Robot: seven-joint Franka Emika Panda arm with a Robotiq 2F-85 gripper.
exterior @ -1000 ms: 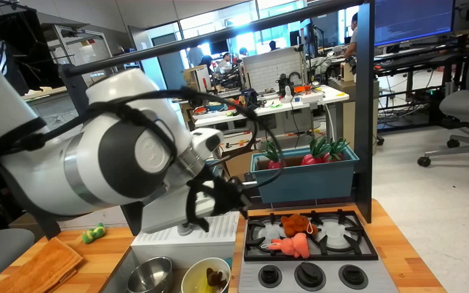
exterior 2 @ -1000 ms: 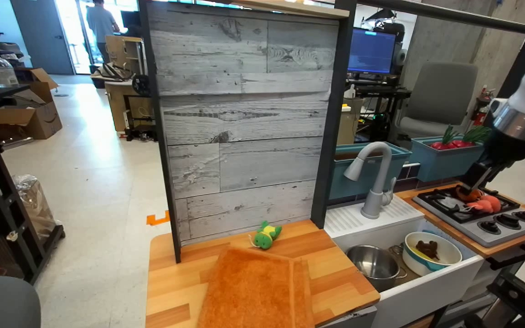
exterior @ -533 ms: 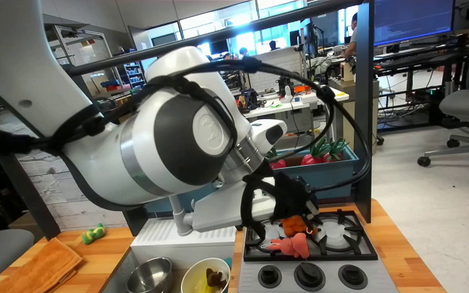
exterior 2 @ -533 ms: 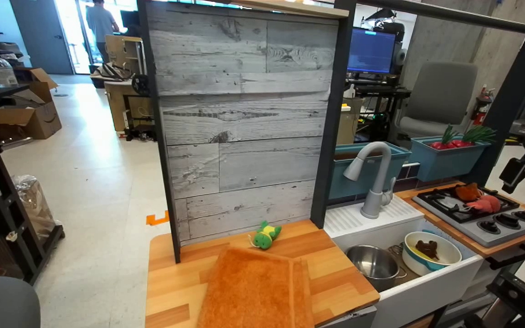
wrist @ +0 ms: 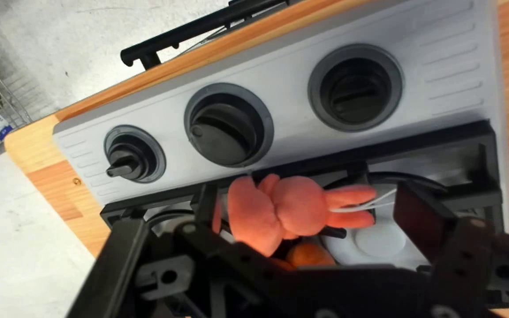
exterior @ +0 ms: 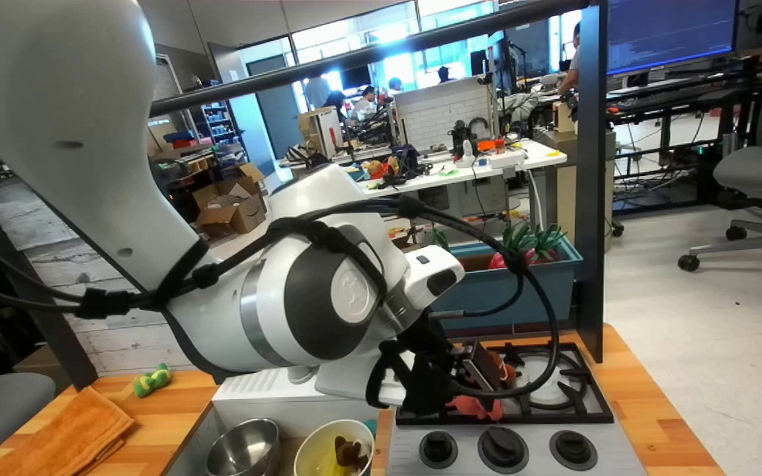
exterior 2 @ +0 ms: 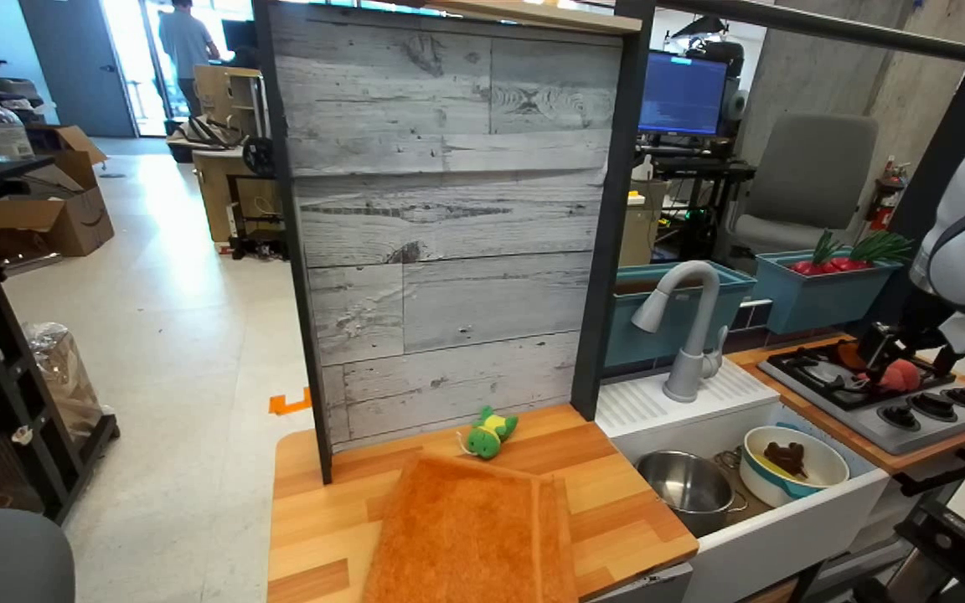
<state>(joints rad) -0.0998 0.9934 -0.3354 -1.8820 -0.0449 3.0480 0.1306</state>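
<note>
A salmon-pink plush bunny (wrist: pixel 301 205) with a white loop lies on the black grate of the toy stove (exterior: pixel 602 418). It is partly hidden by the gripper in both exterior views (exterior: pixel 477 408) (exterior 2: pixel 901 375). My gripper (wrist: pixel 312 212) is open and low over the stove. Its fingers stand on either side of the bunny, one past the body end and one past the ears, with gaps visible. An orange-brown plush toy (wrist: pixel 309 255) lies right beside the bunny, mostly hidden by the gripper in the wrist view. It also shows in an exterior view (exterior 2: pixel 849 353).
Black knobs (exterior: pixel 503 447) line the stove front. The sink holds a steel pot (exterior 2: pixel 688 486) and a white pot (exterior 2: pixel 836 473) with a brown plush toy (exterior 2: pixel 784 458). A grey faucet (exterior 2: pixel 688 352), orange towel (exterior 2: pixel 474 536), green plush toy (exterior 2: pixel 489 435) and blue planter (exterior: pixel 507 297) stand about.
The arm has swung toward the stove and then lowered, and the gripper has turned so its fingers straddle the bunny. The plush toys lie where they were.
</note>
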